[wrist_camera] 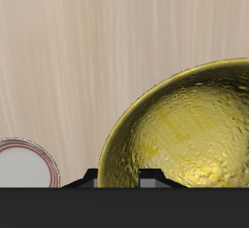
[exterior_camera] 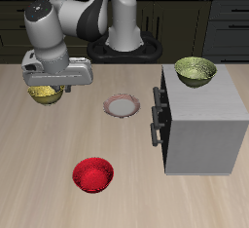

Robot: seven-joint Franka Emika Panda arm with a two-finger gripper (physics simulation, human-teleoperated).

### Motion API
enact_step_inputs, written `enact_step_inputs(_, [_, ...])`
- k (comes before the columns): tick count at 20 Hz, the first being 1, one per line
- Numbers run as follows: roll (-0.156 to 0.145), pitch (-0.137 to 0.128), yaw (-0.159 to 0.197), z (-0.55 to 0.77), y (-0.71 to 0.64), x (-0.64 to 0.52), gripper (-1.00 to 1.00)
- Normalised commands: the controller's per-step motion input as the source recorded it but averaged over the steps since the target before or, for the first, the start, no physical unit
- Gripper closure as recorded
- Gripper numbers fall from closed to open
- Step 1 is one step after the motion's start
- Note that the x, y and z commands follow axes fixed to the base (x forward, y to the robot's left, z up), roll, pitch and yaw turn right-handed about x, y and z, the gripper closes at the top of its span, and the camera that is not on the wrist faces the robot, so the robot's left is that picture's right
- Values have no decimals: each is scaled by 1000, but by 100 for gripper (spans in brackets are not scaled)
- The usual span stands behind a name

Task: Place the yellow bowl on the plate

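The yellow bowl [exterior_camera: 44, 95] hangs just under my gripper [exterior_camera: 49, 83] at the side of the table, above the wood. It fills much of the wrist view [wrist_camera: 190, 134], golden with a mottled glossy inside. My gripper [wrist_camera: 123, 180] is shut on its rim, one finger inside and one outside. The plate [exterior_camera: 123, 106], pale with a reddish-pink rim, lies flat on the table near the middle, apart from the bowl. It shows small and partly cut off in the wrist view [wrist_camera: 23, 164].
A red bowl [exterior_camera: 93, 174] sits near the table's front edge. A grey cabinet [exterior_camera: 204, 125] stands beside the plate, with an olive-green bowl [exterior_camera: 195, 71] on its top. Bare wood lies between my gripper and the plate.
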Motion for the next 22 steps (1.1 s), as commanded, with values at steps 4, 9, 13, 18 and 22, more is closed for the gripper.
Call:
enact_step_inputs(4, [5,-40,5,171,44,-233,100])
enact_step_inputs(9, [-5,-23,-9,35,111,-179,100])
enact_step_inputs(13, [-12,-33,-7,33,262,-215,100])
enact_step_inputs(18, [2,6,-13,-40,276,-104,100])
enact_step_inputs(22, [-32,-7,5,-18,130,-9,100])
